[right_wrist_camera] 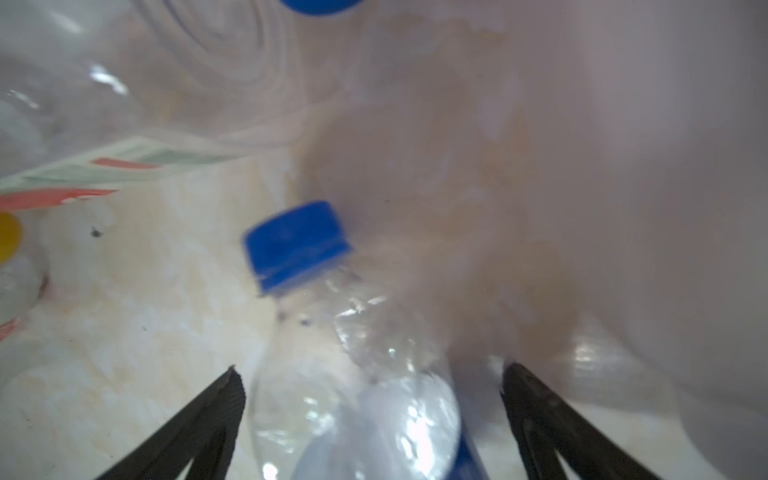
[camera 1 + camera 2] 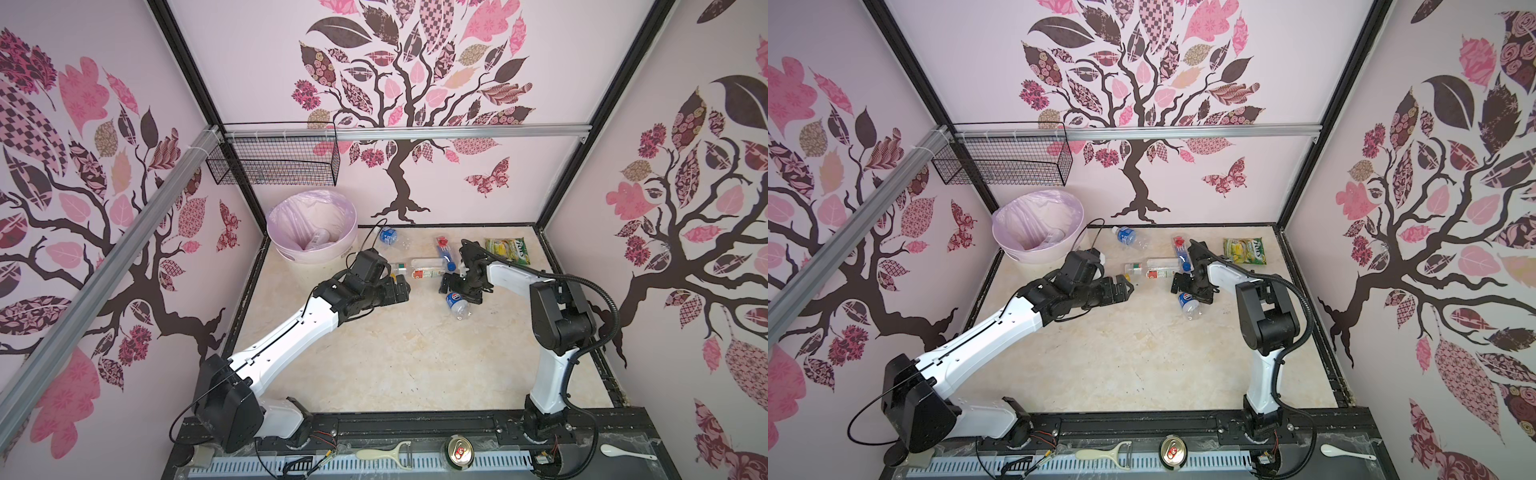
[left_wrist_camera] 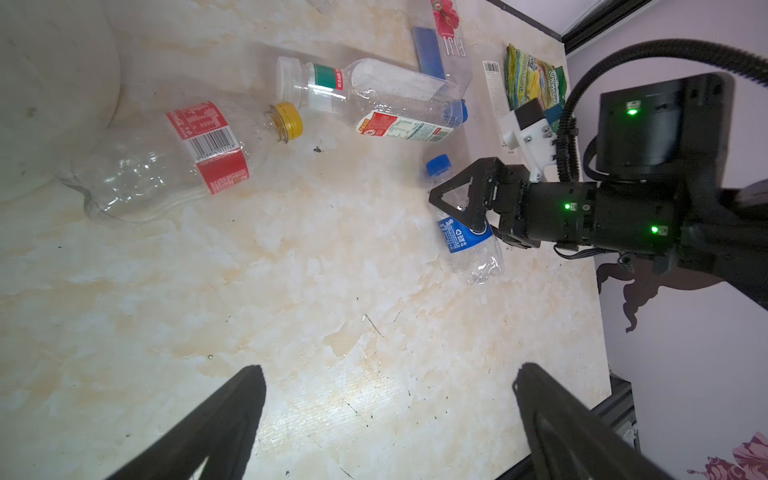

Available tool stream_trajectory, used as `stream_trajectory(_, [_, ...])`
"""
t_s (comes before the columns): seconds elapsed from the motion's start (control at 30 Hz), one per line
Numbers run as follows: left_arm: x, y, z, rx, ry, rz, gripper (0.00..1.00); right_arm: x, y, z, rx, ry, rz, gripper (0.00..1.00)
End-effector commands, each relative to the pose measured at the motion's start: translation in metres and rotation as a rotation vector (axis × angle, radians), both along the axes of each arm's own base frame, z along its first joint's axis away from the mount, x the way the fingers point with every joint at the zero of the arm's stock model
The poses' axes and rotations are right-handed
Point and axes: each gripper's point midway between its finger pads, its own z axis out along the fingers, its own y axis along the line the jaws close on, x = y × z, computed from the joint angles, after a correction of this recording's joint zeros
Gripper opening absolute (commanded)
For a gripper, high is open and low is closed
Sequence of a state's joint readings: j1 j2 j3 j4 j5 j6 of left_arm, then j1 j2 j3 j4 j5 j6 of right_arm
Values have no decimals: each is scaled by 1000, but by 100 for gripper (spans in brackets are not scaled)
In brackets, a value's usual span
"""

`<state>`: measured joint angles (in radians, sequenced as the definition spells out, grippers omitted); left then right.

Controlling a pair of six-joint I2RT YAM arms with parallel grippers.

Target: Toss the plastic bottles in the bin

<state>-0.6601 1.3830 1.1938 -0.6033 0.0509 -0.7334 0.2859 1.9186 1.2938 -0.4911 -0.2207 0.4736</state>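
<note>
- The right gripper [image 1: 374,372] is seen with its jaws spread wide, lowered close to the table [image 2: 395,353] and set astride the blue-label bottle [image 1: 353,395].
- A gap is shown between that bottle and each finger, so nothing is clamped.
- The blue-label bottle is laid on its side, its blue cap pointed away from the wrist. In both top views it is found right of the table's middle, just in front of the right gripper.
- The left gripper [image 3: 388,370] is also held wide open and empty. It is poised over bare table, apart from every bottle.
- Beyond its fingers [image 3: 245,386] the red-label bottle [image 3: 178,162], yellow-capped, is laid on its side with its base near the bin's wall.
- The white-cap bottle [image 3: 374,104] is laid just beside it, the two caps close together.
- Further back, the Fiji bottle [image 2: 444,249] is laid beside the right arm.
- The far bottle [image 2: 388,235] is laid near the back wall, just right of the bin.
- The bin [image 2: 332,254] is stood in the table's back left corner and lined with a pale bag.
- One clear binned bottle [image 2: 318,240] is seen inside it.
- The packet [image 2: 508,250] is laid flat at the back right, apart from the bottles.
</note>
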Motion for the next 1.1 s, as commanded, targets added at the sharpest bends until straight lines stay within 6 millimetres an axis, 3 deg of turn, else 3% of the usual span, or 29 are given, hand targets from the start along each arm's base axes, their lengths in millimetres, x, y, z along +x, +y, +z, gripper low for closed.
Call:
stream_trajectory(0.0, [3,-2,-9,-12,14,28,98,-19,13,27,47,-22,21,100])
stream_trajectory(0.13, [5,-5,-9,-12,12,13,98,-34,15,40,62,-54,15,100])
stream_trajectory(0.37, [5,-5,-8,1,2,5,98,-50,2,35,3,-29,7,100])
stream_trajectory(0.73, [-5,9,-5,40,-17,-4,98,-28,2,20,-43,7,-38,100])
stream_trajectory(1.07, [-5,16,0,55,-33,23,98,-27,7,42,-19,-12,-12,100])
